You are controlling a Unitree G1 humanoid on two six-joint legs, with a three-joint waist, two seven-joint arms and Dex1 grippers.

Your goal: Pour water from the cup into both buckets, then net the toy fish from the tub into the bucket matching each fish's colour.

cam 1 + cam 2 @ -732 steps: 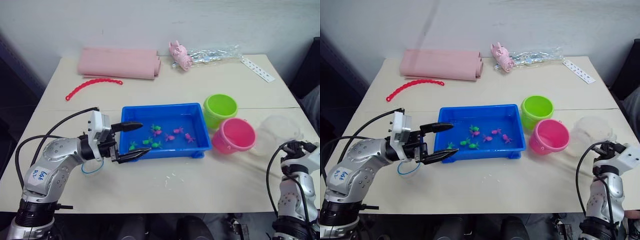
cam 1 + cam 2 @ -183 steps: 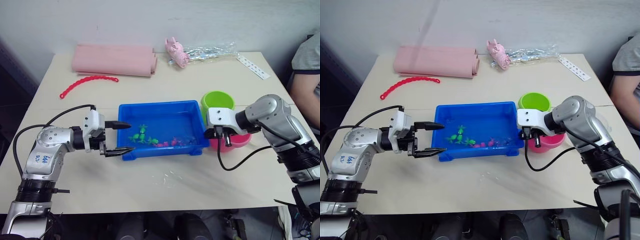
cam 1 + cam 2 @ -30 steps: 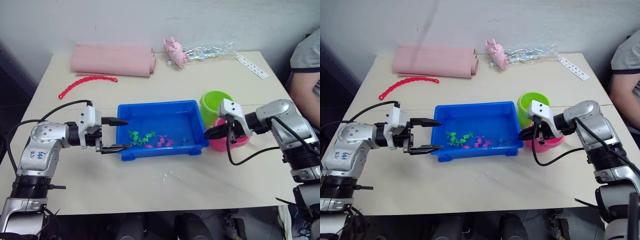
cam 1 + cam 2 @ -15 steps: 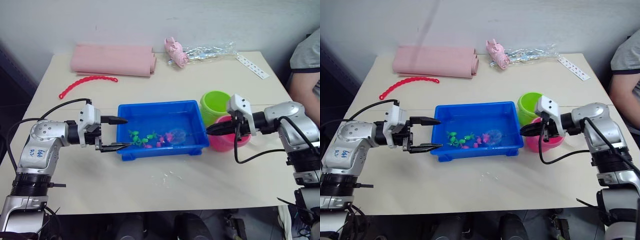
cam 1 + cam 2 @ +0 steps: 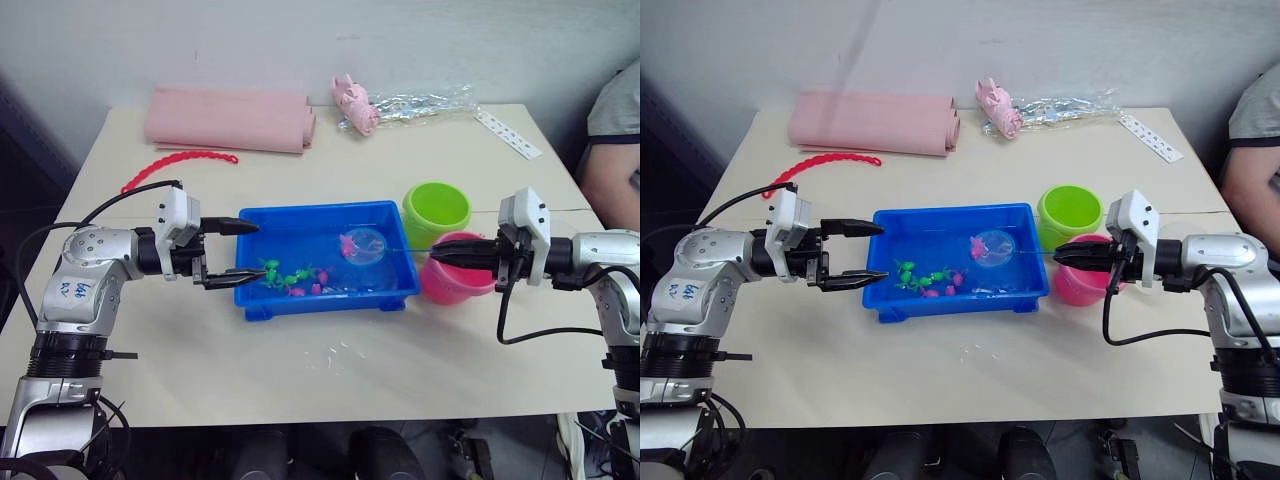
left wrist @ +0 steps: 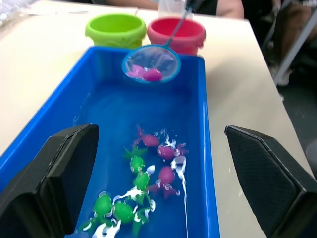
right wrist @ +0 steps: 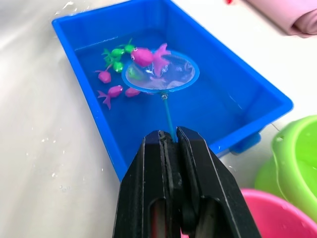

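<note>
The right pincer, clamped on the net handle, holds its hoop with a pink fish above the tub.

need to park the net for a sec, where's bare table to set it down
Bare table runs along the near edge in front of the tub, though wet in spots. Another free patch lies between the tub and the pink roll. It is crowded to the tub's right, where the green bucket, pink bucket and right gripper sit.
</note>
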